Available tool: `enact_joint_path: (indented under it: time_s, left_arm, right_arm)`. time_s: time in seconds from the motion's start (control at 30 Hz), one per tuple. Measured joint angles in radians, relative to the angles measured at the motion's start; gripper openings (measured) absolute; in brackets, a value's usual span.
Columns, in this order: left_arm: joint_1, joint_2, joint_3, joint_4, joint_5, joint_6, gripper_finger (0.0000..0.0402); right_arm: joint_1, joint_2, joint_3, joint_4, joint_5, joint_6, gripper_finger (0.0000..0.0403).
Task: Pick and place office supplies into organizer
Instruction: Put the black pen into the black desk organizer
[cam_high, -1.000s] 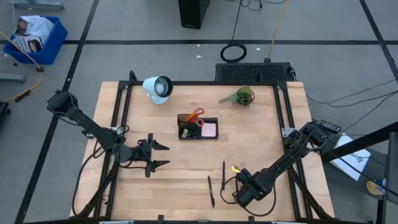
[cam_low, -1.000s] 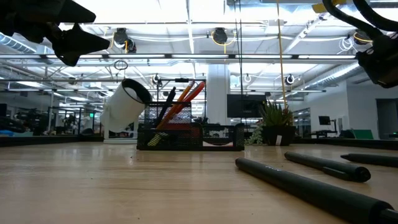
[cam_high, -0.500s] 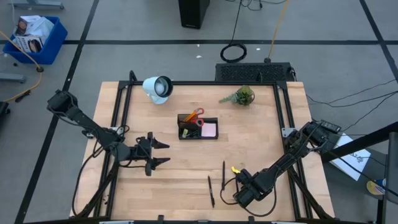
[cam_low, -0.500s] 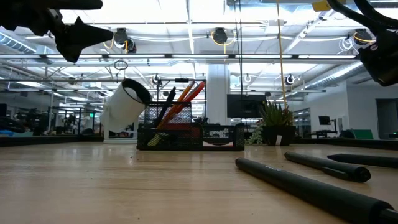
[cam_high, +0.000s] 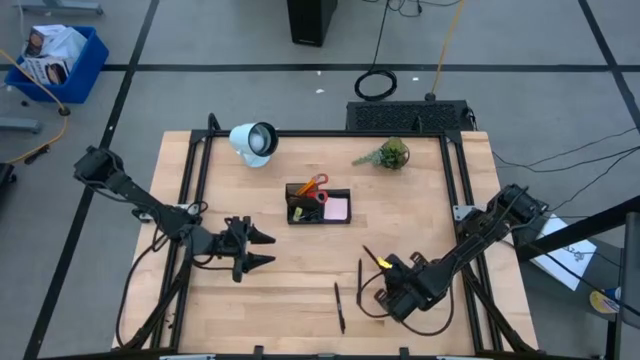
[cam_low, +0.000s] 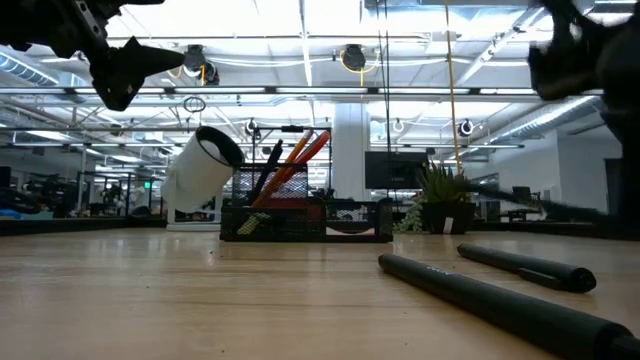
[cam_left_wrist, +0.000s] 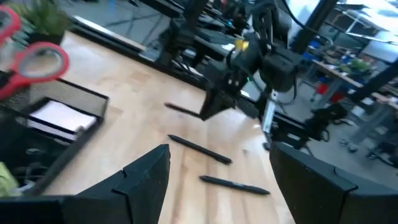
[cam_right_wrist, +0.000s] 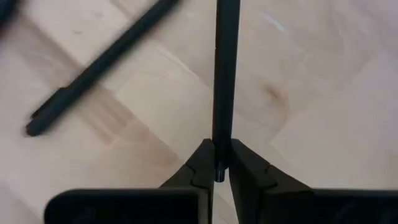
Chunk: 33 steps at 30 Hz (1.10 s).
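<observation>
No legible writing on any item. Right gripper pinches 1 black pen above the table; left gripper spread, empty.

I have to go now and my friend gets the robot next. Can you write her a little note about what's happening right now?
Right gripper: shut on a black pen, lifted off the table near the front right.
Left gripper: open, empty, waiting at front left.
Done: scissors, pencils and pink sticky notes are in the organizer.
Left: put the held pen in, then the two pens lying on the table in front of the organizer.
</observation>
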Motion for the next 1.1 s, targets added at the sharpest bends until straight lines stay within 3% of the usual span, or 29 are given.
enact_joint_path:
  time_s: [0.27, 0.57, 0.83, 0.97, 1.1]
  left_arm:
    - [0.002, 0.006, 0.000, -0.035, 0.047, 0.065, 0.0278]
    - [-0.009, 0.006, 0.000, -0.057, 0.004, 0.404, 0.0278]
    - [-0.011, 0.042, 0.000, 0.034, -0.213, 0.916, 0.0278]
    - [-0.030, 0.120, 0.025, 0.117, -0.304, 1.248, 0.0278]
    - [-0.041, 0.207, 0.078, 0.155, -0.323, 1.435, 0.0277]
  right_arm:
    - [-0.001, -0.035, 0.001, 0.168, 0.205, -0.156, 0.0022]
    - [-0.049, -0.035, 0.001, 0.521, 0.347, -0.451, 0.0023]
    - [-0.116, -0.036, 0.003, 0.898, 0.299, -0.633, 0.0024]
    - [-0.140, -0.034, 0.003, 0.999, 0.225, -0.623, 0.0025]
    - [-0.164, -0.034, 0.003, 1.049, 0.153, -0.557, 0.0024]
